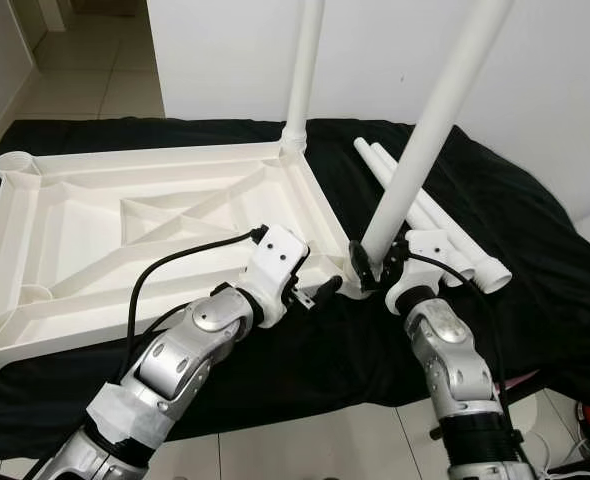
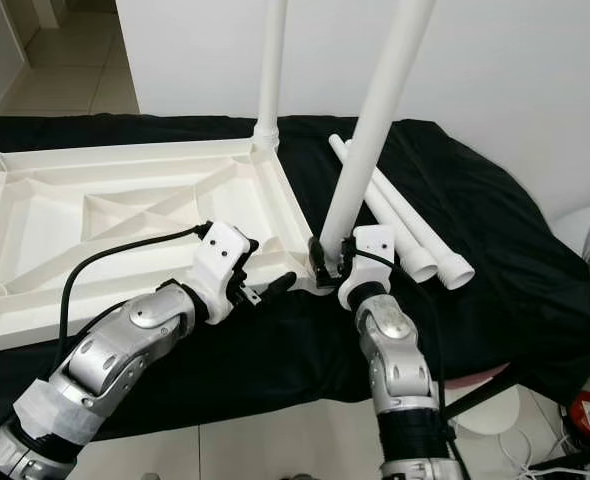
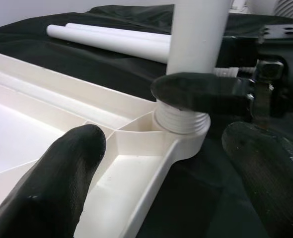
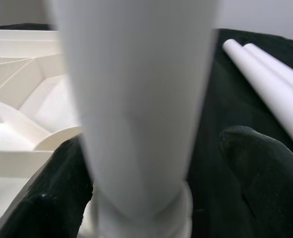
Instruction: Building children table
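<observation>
An upturned white plastic tabletop, ribbed with diagonal braces and round corner sockets, lies on a black cloth with one smooth tubular leg standing upright in its far corner socket. The right end effector is open around a second white leg just above its threaded base, which sits tilted in the near corner socket. The left end effector hovers with fingers spread wide by that corner, and two spare legs lie side by side on the cloth.

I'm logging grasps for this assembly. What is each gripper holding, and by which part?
The right gripper is open around the leaning table leg at its bottom end, just above the corner socket. The left gripper is open beside the tabletop, holding nothing.
</observation>
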